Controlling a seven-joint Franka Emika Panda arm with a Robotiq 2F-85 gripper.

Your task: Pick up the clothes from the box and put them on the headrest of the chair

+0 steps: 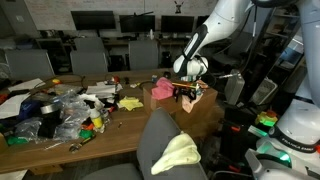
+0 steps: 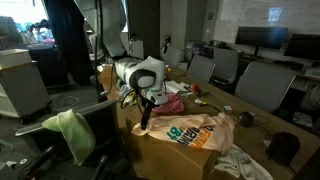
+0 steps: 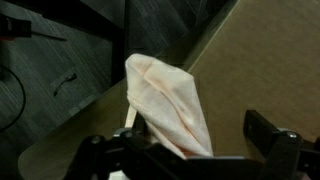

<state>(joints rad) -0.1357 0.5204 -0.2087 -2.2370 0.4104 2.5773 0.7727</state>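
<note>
My gripper [image 1: 186, 93] hangs over the brown cardboard box [image 1: 207, 112], just beside a pink garment [image 1: 160, 90]. In the wrist view its jaws stand wide apart, open, and a pale pinkish cloth [image 3: 165, 100] lies between them, nearer the left finger [image 3: 100, 152]; nothing clamps it. A pale yellow-green garment [image 1: 178, 152] is draped over the headrest of the grey chair [image 1: 156, 132], and shows in both exterior views [image 2: 68, 130]. A pale peach printed garment [image 2: 195, 130] lies across the box [image 2: 165, 160] below the gripper [image 2: 145, 108].
Clear plastic bags and small colourful clutter [image 1: 70, 108] cover the wooden table beside the box. Grey office chairs [image 1: 88, 52] line its far side, with monitors behind. My white base [image 1: 295, 125] stands close by.
</note>
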